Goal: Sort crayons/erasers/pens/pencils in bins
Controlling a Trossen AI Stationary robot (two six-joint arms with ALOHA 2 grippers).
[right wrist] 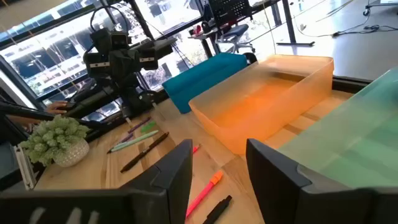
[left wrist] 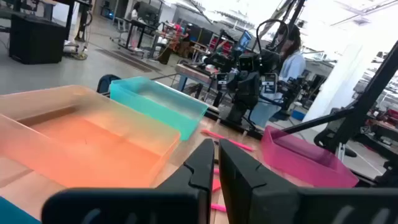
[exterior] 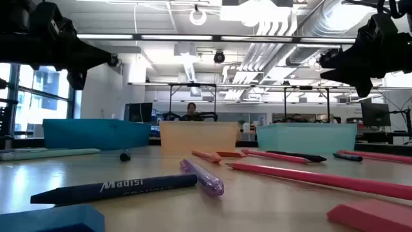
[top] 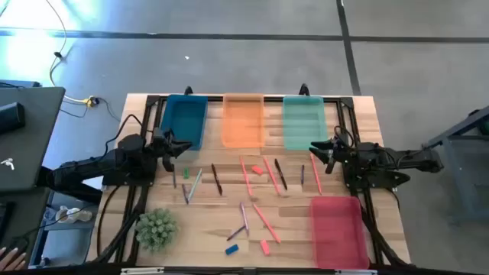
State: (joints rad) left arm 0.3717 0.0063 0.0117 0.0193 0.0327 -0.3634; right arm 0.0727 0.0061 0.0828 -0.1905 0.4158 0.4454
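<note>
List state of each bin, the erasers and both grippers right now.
blue bin: empty, far edge of table
orange bin: empty
teal bin: empty
pink bin: empty, near right corner
erasers, green, pink-red, blue: loose on the table, unsorted
left gripper: shut, holding nothing, raised over the table
right gripper: open, holding nothing, raised

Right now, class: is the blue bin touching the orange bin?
Apart. The high view shows a strip of bare wooden table between the blue bin and the orange bin.
</note>
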